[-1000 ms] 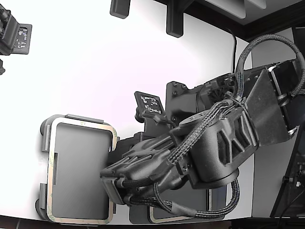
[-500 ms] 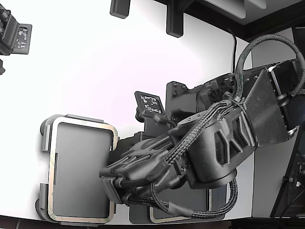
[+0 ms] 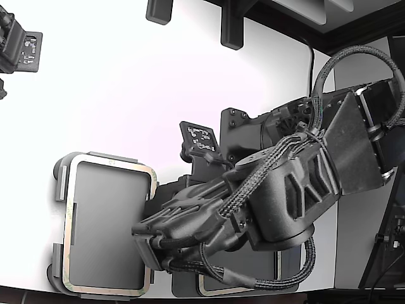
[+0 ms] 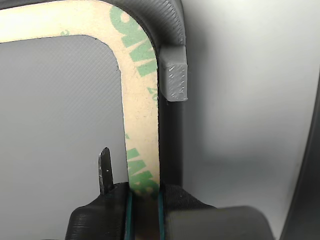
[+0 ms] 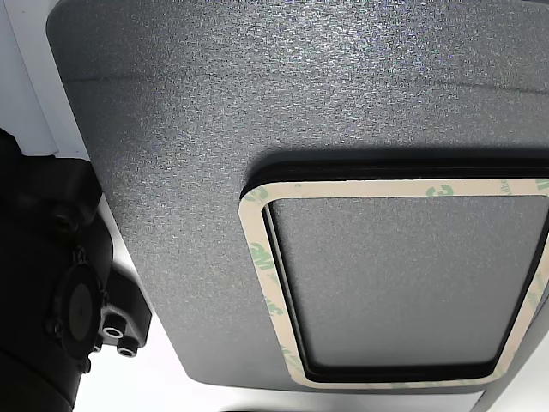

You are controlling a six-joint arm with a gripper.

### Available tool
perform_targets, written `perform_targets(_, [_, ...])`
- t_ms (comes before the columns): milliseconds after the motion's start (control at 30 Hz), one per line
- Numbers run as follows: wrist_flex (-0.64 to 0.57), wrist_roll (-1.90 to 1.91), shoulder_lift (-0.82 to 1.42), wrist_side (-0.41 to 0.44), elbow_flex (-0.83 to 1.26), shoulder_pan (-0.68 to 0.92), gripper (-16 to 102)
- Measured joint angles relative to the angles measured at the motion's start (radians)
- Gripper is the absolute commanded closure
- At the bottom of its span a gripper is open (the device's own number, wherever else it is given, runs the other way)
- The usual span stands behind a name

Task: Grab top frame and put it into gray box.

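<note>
My arm (image 3: 285,190) big, black, reaches from exterior view's right toward exterior view's left. My gripper (image 3: 147,250) sits low over right edge of top frame (image 3: 68,209). Jaws pinch that edge. Top frame lies flat inside gray box (image 3: 59,170). More frames (image 3: 218,290) peek out under my arm. White table (image 3: 126,82) under it all.
</note>
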Motion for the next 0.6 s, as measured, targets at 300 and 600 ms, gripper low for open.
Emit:
perform_targets(300, [-0.008,-0.009,0.0,0.0,0.009,0.0,98])
perform_targets(600, [-0.02,-0.011,0.0,0.002,0.015,-0.002,98])
